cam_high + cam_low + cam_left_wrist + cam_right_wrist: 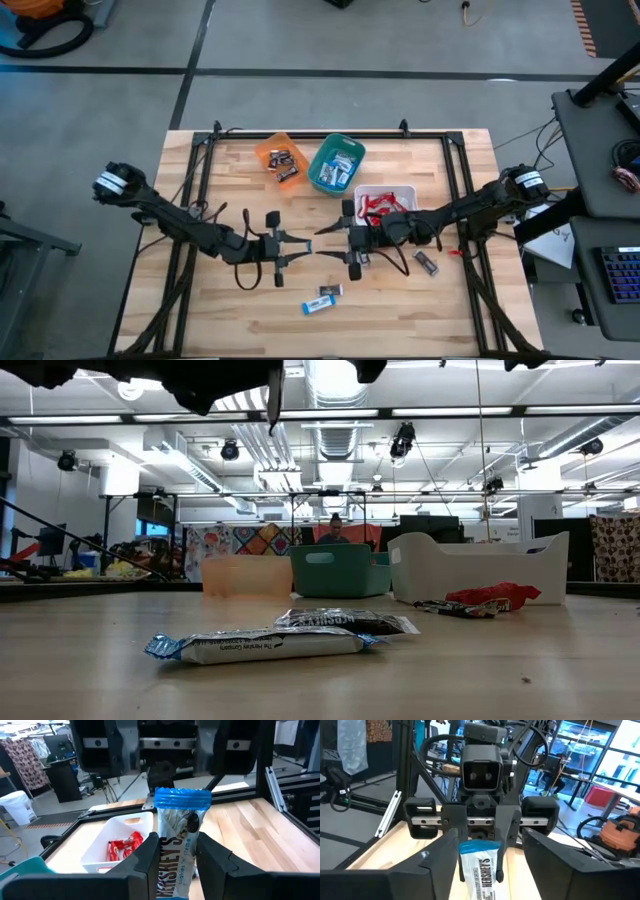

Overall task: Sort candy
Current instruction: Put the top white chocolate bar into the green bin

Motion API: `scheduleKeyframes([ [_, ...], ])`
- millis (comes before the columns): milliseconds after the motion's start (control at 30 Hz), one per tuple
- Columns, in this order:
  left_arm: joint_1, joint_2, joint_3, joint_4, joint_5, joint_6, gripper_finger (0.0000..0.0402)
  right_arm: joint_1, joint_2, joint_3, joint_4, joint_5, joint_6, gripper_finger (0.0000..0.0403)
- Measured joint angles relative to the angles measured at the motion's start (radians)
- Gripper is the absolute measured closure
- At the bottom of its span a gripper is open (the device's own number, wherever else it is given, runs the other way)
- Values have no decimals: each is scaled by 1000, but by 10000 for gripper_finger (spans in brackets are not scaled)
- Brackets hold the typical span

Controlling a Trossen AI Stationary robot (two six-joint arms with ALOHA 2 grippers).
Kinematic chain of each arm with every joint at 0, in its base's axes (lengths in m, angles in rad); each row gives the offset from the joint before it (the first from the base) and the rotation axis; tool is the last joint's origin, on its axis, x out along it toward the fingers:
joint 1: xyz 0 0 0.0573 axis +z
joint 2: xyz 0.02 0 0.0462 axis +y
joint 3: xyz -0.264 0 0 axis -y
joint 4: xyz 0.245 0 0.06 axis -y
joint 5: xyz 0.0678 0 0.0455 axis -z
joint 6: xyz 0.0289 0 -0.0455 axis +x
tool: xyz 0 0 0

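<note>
Held candy: a light blue-and-white wrapped Hershey's cookies 'n' creme bar point(176, 845), pinched in my left gripper point(177, 857) above the middle of the wooden bench point(420, 310).
Right gripper point(487, 845): fingers spread either side of the bar's far end, facing my left; a handover, I judge.
Loose candy: another blue-and-white bar point(322, 300) and dark bars point(426, 263) lie on the bench.
Bins: orange point(262, 150), teal point(325, 152) and white point(408, 192) at the back, each holding one wrapper colour.

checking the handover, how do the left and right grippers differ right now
The left gripper is shut on the blue-and-white candy bar; the right gripper is open, its fingers wide of the wrapper and touching nothing. The left reaches in from the table's left, the right from beside the white bin. Both hover mid-table, nose to nose.
</note>
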Motion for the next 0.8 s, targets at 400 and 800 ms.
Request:
scheduleKeyframes([
  [400, 39, 84, 100, -1, 50, 28, 322, 0, 0, 0, -36, -4, 6, 145],
  [800, 47, 103, 122, 3, 51, 44, 322, 0, 0, 0, -54, -3, -31, 201],
])
